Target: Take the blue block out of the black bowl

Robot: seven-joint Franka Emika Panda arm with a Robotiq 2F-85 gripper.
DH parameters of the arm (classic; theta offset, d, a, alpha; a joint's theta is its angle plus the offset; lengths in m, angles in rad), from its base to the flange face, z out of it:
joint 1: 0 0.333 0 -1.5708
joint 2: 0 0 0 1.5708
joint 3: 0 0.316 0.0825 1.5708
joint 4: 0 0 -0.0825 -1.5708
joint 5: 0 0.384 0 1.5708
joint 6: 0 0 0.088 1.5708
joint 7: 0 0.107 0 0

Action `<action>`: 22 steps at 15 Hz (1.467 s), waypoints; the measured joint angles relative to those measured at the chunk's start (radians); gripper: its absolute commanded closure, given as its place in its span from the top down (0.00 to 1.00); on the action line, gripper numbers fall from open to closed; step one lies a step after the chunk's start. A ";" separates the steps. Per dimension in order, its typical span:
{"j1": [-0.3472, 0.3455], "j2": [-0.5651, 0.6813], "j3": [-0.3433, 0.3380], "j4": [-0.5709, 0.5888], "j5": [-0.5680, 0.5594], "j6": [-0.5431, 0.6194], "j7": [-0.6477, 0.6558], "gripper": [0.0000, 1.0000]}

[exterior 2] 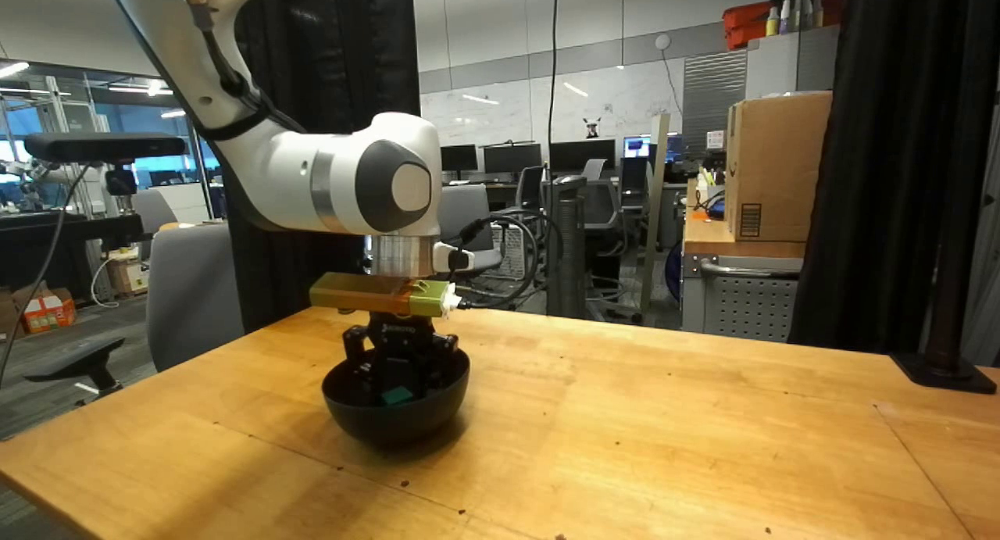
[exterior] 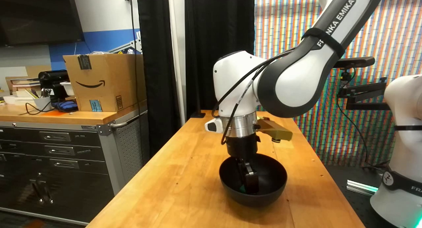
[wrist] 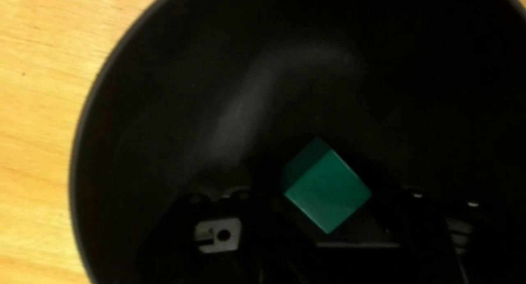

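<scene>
The black bowl stands upright on the wooden table in both exterior views (exterior: pixel 275 191) (exterior 2: pixel 402 430) and fills most of the wrist view (wrist: pixel 139 123). The small teal-green blue block lies inside it, turned cornerwise between the fingers in the wrist view (wrist: pixel 328 191). It shows in an exterior view (exterior 2: pixel 397 395) between the fingers; only a sliver (exterior: pixel 242 188) shows in another exterior view. My gripper (exterior 2: pixel 401 387) points straight down, its fingers inside the bowl on either side of the block. They look apart, but the dark bowl hides the fingertips and any contact.
The wooden table (exterior: pixel 184 165) extends around the bowl. A cardboard box (exterior: pixel 105 81) stands on a tool cart (exterior: pixel 128 152) beyond one side. A black pole base (exterior 2: pixel 943 373) stands at the table's edge. Another white arm (exterior: pixel 400 188) is off the opposite side.
</scene>
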 measured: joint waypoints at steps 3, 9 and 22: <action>0.001 -0.012 0.004 -0.001 0.000 -0.003 0.003 0.27; 0.006 -0.047 0.021 -0.003 -0.001 -0.063 0.025 0.27; 0.068 -0.419 0.101 0.018 -0.038 -0.343 0.150 0.27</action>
